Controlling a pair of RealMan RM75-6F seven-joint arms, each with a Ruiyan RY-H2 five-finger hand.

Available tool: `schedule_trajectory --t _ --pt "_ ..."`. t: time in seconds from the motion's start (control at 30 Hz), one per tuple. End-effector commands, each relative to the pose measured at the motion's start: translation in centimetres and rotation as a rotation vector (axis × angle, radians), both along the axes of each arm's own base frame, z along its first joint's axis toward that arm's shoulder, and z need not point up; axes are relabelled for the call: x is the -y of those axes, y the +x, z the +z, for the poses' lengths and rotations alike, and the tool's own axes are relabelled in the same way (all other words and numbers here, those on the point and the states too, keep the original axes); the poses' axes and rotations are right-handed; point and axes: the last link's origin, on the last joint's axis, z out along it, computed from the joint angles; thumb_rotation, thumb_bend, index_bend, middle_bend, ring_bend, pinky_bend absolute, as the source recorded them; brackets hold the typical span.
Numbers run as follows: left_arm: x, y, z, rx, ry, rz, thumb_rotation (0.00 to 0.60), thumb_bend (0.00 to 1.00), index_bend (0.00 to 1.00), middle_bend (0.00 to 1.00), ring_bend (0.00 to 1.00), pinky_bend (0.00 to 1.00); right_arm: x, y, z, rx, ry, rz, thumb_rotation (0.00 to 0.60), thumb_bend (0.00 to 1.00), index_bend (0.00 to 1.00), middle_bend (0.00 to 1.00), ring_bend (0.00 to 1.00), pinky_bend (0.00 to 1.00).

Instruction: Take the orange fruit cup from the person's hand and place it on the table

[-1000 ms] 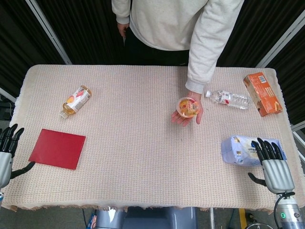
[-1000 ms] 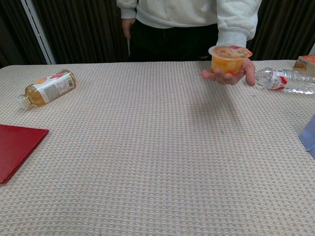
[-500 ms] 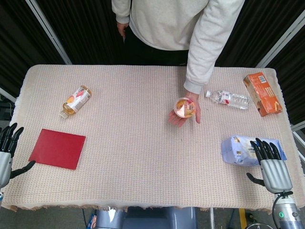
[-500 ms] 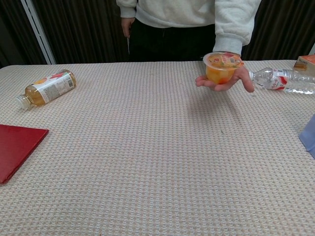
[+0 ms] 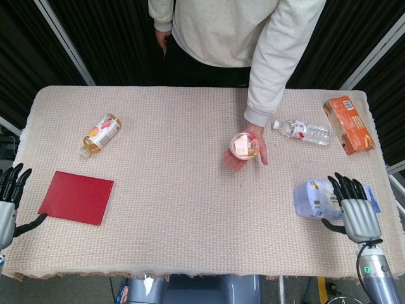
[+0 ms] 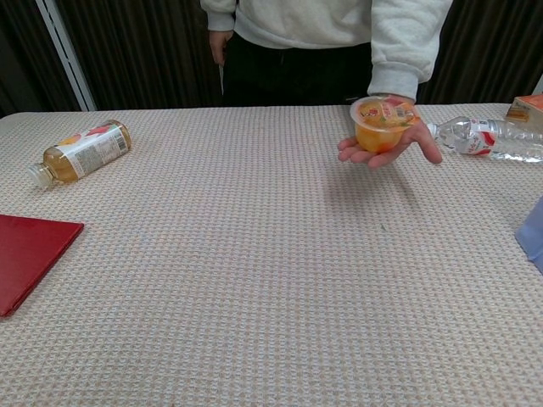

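The orange fruit cup rests upright on the person's open palm, held above the table right of centre. My right hand hovers at the table's front right, fingers spread, holding nothing, well to the right of and nearer than the cup. At the front left edge my left hand is also open and empty. Neither hand shows in the chest view.
A blue-white bag lies just left of my right hand. A water bottle and an orange box lie at the back right. A juice bottle and a red folder lie on the left.
The person's hand with the cup has shifted slightly left and lowered a little. My right hand has moved slightly forward. The left hand has stayed put.
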Motion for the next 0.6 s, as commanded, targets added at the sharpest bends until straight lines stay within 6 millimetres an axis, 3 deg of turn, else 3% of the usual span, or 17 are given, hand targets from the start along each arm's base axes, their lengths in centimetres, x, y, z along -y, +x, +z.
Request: schedule_trajectory --t 0.03,0.3,0.6 --pt "0.0 0.0 0.0 0.001 -0.003 0.002 0.6 0.09 0.0 0.0 0.0 0.0 3.7 2.5 0.1 0.054 0.007 0.013 0.6 0.09 0.05 0.0 0.0 0.0" --pt "-0.1 -0.1 0.2 0.018 -0.005 0.012 0.6 0.09 0.0 0.0 0.0 0.0 10.8 6.7 -1.0 0.155 0.056 -0.035 0.6 0.1 0.07 0.0 0.0 0.0" --pt "-0.2 -0.2 0.2 0.037 -0.018 0.028 0.6 0.09 0.0 0.0 0.0 0.0 14.6 10.1 -3.2 0.191 0.067 -0.055 0.6 0.13 0.11 0.05 0.0 0.0"
